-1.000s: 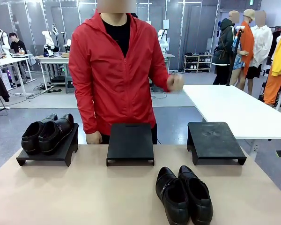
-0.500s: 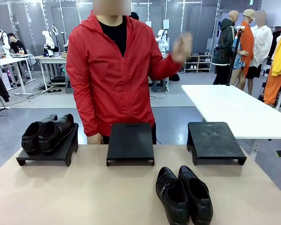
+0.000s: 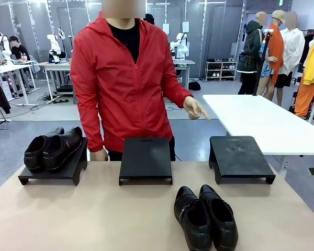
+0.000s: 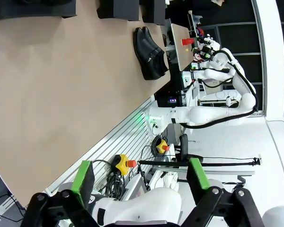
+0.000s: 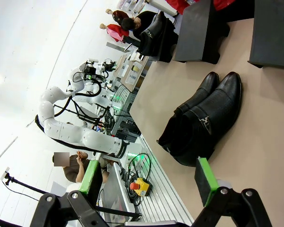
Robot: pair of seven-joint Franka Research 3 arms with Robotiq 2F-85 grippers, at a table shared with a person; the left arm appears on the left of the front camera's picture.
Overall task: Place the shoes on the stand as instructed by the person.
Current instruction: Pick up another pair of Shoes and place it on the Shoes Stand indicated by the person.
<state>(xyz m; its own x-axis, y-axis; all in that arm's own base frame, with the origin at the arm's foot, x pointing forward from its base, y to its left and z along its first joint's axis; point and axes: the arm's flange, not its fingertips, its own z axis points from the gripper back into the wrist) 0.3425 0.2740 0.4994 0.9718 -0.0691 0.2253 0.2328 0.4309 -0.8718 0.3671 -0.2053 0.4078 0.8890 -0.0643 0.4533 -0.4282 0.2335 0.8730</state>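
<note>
Fingers (image 4: 83,177) of left gripper (image 4: 139,176) and right gripper (image 5: 147,176) are spread wide, empty. The right stand (image 3: 239,157) is pointed at by the person (image 3: 125,78).

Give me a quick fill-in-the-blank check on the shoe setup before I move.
The black dress shoes on a stand are at the robot's ____.
The other pair lies on the ____.
The person's hand points toward the empty stand on the robot's ____.
The left claw and right claw are both ____.
Missing: left; table; right; open.

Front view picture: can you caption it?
Person in red points toward the right stand; black shoes wait on the table.
</note>
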